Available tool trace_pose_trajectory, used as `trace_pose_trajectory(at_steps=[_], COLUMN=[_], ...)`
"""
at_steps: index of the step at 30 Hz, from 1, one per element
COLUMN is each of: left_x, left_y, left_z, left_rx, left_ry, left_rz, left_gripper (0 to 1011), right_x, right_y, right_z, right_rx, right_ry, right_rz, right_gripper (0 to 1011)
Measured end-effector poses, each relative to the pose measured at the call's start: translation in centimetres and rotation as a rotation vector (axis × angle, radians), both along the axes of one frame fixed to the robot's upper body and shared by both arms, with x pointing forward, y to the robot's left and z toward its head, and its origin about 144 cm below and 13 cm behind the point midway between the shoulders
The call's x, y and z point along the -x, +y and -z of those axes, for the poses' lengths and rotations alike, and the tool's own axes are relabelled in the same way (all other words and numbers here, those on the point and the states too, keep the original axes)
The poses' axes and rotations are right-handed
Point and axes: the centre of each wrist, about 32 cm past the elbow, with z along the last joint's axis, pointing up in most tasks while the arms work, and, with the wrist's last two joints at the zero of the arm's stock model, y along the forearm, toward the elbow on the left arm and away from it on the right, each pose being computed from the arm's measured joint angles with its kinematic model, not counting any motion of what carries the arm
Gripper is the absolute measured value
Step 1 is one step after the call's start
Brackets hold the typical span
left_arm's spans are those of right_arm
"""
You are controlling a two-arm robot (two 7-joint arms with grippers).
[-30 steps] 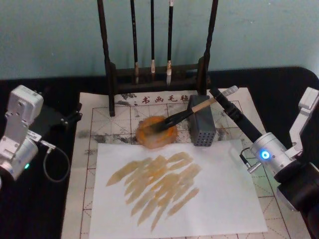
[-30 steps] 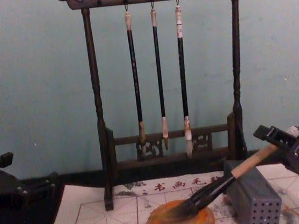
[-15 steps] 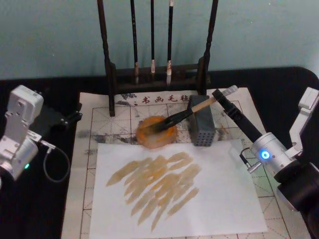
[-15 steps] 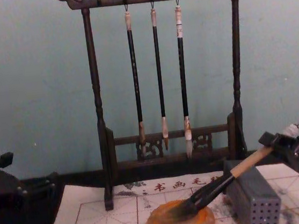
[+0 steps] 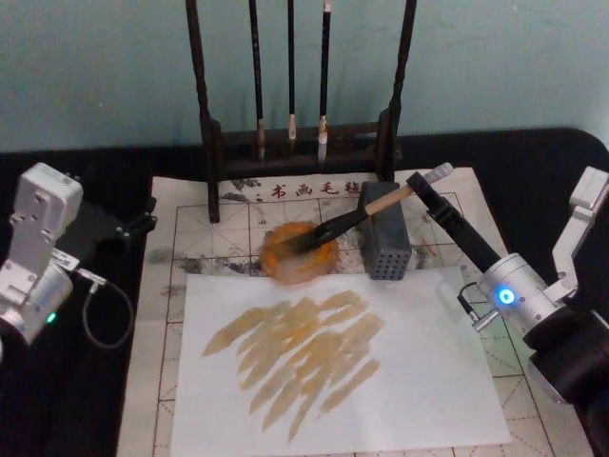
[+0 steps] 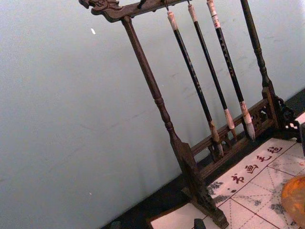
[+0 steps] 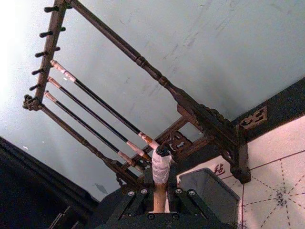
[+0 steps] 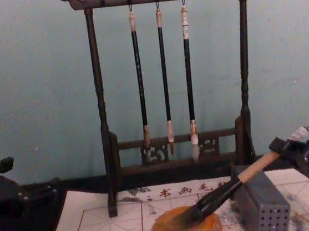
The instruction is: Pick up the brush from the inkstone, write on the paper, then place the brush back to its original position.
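The counter (image 5: 533, 162) carries the paper (image 5: 190, 205), overlaid by a white sheet (image 5: 428, 381) bearing orange-brown strokes (image 5: 304, 352); writing is yet to be done. The inkstone (image 5: 304, 272) sits at the sheet's 12 o'clock. The brush (image 5: 347, 221) rests bristles-down in it, handle propped on the grey box (image 5: 385, 249). The right gripper (image 5: 422, 184), at 2 o'clock, is clenched on the handle end. Remaining: lift the brush, write, put it back. The left gripper (image 5: 128, 227) is parked at 9 o'clock.
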Motion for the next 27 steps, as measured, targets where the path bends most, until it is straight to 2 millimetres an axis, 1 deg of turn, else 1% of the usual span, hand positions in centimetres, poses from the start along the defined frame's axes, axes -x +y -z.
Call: trace_pose_trajectory(at_steps=[11, 18, 27], left_x=[0.0, 0.0, 0.0], left_y=[0.0, 0.0, 0.0], left_z=[0.0, 0.0, 0.0], left_rx=[0.0, 0.0, 0.0], left_ry=[0.0, 0.0, 0.0], left_rz=[0.0, 0.0, 0.0], left_gripper=[1001, 1001, 1001], right_x=[0.0, 0.0, 0.7], right_y=[-0.1, -0.5, -1.2], right_z=[-0.1, -1.2, -2.7], right_rx=[-0.006, -0.095, -0.109], right_ry=[0.005, 0.042, 0.028], right_rz=[-0.003, -0.03, -0.047], right_gripper=[174, 174, 174])
